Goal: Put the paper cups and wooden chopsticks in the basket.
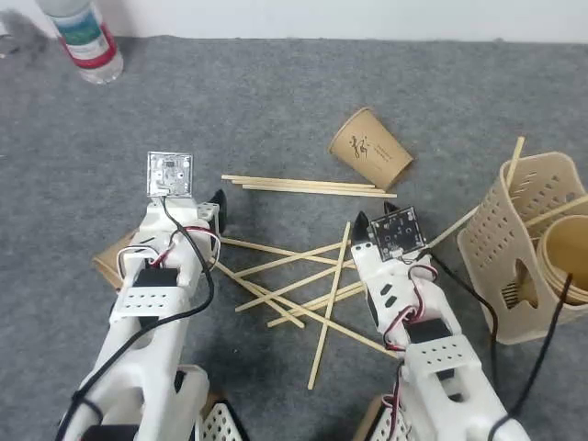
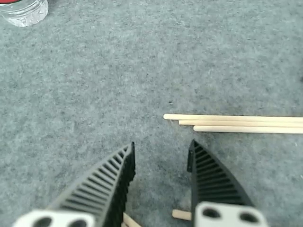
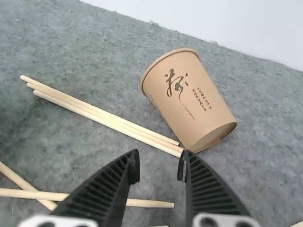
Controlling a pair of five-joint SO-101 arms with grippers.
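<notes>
As the right pincer (image 3: 157,166) gapes, the cup (image 3: 189,100) lies seemingly just beyond.

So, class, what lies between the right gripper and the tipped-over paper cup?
Right wrist view: the ends of three parallel chopsticks cross between right gripper and paper cup.

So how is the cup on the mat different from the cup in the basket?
The cup on the mat lies tipped on its side, out in the open. The cup in the basket sits mouth up inside the basket. The cup on the mat shows its printed side, while the cup in the basket shows mostly its rim and inside. Both are tan paper cups.
</notes>
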